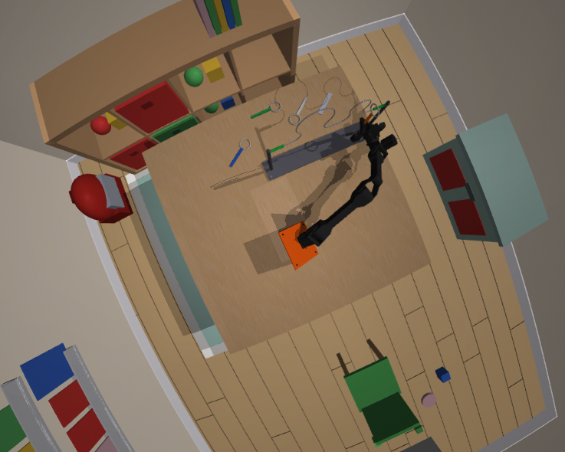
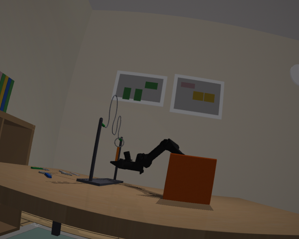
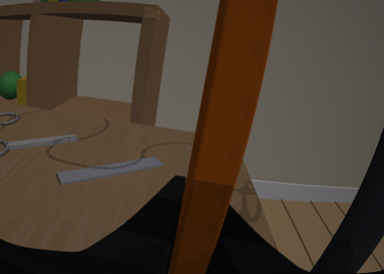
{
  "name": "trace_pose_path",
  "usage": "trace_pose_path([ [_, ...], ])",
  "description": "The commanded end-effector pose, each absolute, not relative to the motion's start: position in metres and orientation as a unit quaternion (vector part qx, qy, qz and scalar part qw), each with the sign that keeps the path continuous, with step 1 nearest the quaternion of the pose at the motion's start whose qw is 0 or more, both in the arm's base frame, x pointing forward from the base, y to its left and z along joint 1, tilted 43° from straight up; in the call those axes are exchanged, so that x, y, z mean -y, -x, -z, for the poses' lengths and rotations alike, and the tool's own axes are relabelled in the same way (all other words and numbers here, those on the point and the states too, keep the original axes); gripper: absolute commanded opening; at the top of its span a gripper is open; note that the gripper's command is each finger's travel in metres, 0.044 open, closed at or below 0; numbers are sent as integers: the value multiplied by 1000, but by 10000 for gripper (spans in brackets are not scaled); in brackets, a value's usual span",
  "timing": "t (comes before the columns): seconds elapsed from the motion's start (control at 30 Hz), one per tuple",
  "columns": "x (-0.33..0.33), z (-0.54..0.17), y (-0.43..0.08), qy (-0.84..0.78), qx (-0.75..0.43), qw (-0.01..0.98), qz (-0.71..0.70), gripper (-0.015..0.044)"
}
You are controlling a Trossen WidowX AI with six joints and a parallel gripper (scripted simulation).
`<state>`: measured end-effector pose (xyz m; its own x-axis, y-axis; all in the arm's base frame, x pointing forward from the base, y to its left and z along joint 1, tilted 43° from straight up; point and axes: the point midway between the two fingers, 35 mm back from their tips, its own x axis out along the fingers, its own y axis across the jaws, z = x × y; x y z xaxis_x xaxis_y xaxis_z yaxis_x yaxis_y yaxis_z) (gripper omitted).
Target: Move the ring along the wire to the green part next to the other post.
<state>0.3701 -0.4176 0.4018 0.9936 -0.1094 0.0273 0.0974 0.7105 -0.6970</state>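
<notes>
The jaws of the gripper are nearly closed, with only a narrow opening, and they have hold of the orange handle by its lower part. This handle is a long, straight bar with flat faces; in the wrist view one side face is darker, and small dark triangular marks run along the broad face. It stands almost upright, a little tilted, and rises out from between the fingers. Above the jaws, at the top of the handle, there is the ring, which is thin, round and grey. The ring is around the green part of the wire, just beside the farther post in the exterior view. From there the thin grey wire goes in high bends to the other green part, at the other post. Both posts stand on a dark flat base. Farther out on the table lie a tool with green handle, a tool with blue handle and a pale grey bar.
</notes>
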Motion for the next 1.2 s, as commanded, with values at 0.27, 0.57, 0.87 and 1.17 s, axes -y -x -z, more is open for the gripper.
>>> trace_pose_path([
  [0.27,403,-416,-371,378,-5,924,59,-150],
  [0.57,403,-416,-371,378,-5,924,59,-150],
  [0.87,403,-416,-371,378,-5,924,59,-150],
  [1.17,403,-416,-371,378,-5,924,59,-150],
])
